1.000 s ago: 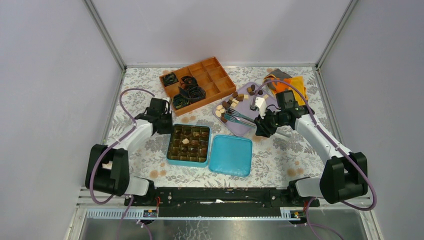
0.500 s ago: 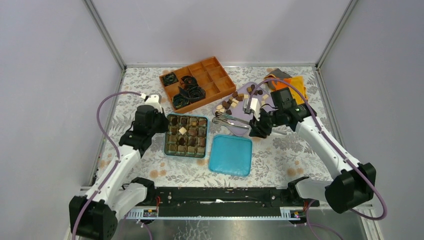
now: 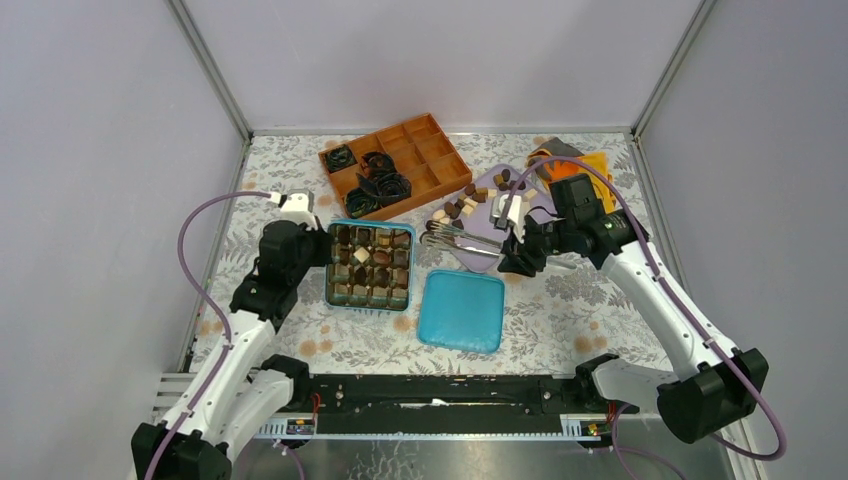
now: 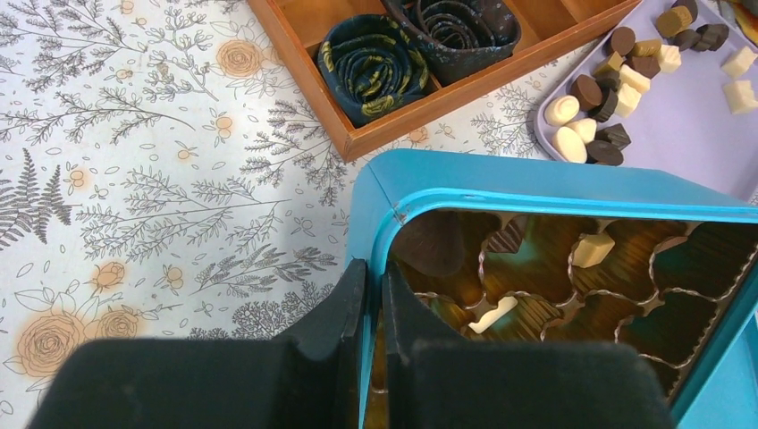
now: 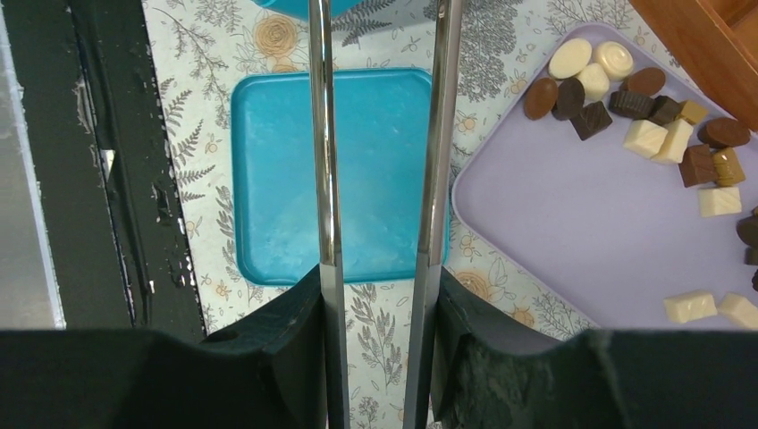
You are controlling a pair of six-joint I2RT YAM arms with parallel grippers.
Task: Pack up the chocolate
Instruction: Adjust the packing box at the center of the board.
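High overview, close wrists, shared chocolate (image 3: 452, 210) (image 4: 569, 143) (image 5: 645, 136)

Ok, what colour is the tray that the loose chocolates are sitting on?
Pale lilac. The tray shows best in the right wrist view.

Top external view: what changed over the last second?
The left pincer, clamped on the wall of the blue tin, lifted and tilted it off the table. The right pincer shifted its tongs slightly left. Lid, purple tray and wooden organizer stayed put.
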